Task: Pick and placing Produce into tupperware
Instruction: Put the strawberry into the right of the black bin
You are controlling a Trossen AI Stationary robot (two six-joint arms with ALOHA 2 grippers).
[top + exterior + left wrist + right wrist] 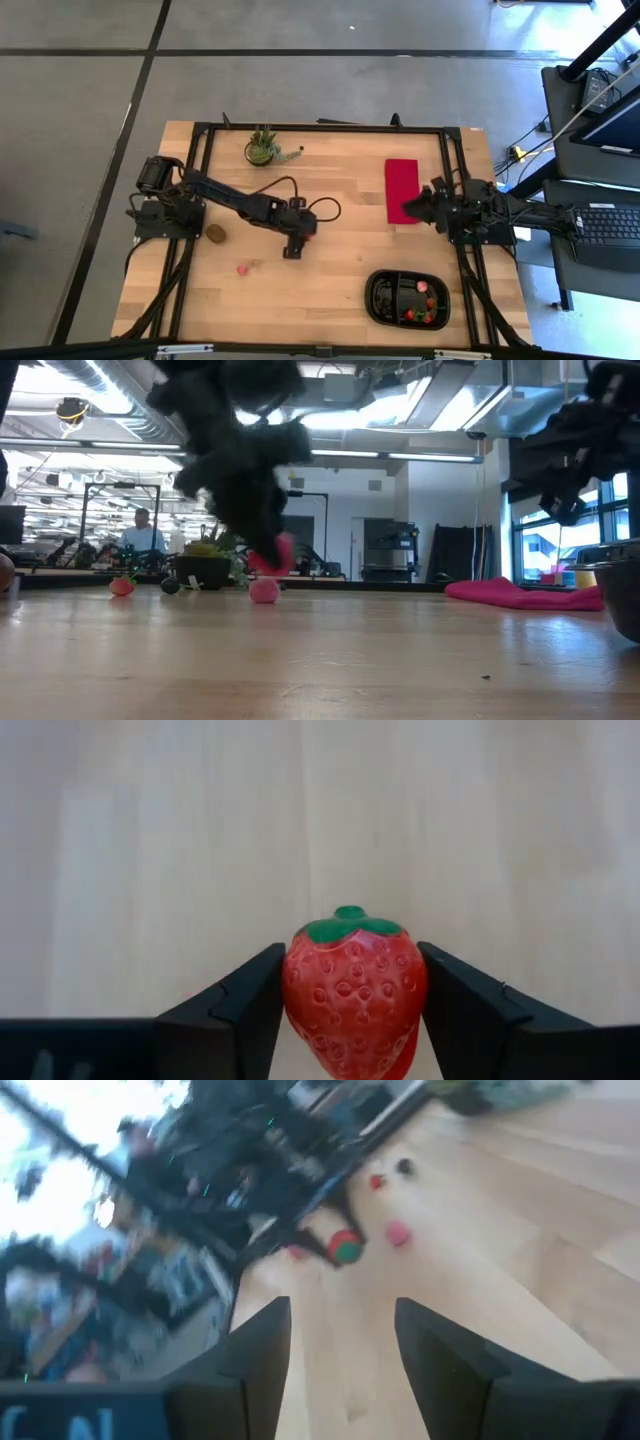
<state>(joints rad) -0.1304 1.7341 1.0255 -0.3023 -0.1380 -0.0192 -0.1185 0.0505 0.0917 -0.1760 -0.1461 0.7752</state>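
Observation:
My left gripper (pixel 293 248) is near the table's middle, shut on a red strawberry (pixel 355 995) with a green top. In the low view this strawberry (pixel 277 553) sits above the tabletop, under the blurred arm. My right gripper (pixel 335 1345) is open and holds nothing; it hovers by the red cloth (pixel 400 183) on the right side (pixel 410 208). The black tupperware (pixel 407 299) lies near the front right and has several red pieces in it. A brown kiwi-like oval (pixel 215 233) and small pink pieces (pixel 242 268) lie on the wood to the left. My left gripper pinches the strawberry's flanks (pixel 298 982) between its two fingers (pixel 245 1005), one on each side. The fingers point down from above. The green top (pixel 350 926) faces away from the wrist. The strawberry is lifted clear of the table.
A potted green plant (pixel 262 148) stands near the far edge. In the low view a pink piece (pixel 263 591), a red piece (pixel 122 586) and a dark berry (pixel 170 586) lie on the table. Bare wood (pixel 330 285) spans between the left gripper and the tupperware.

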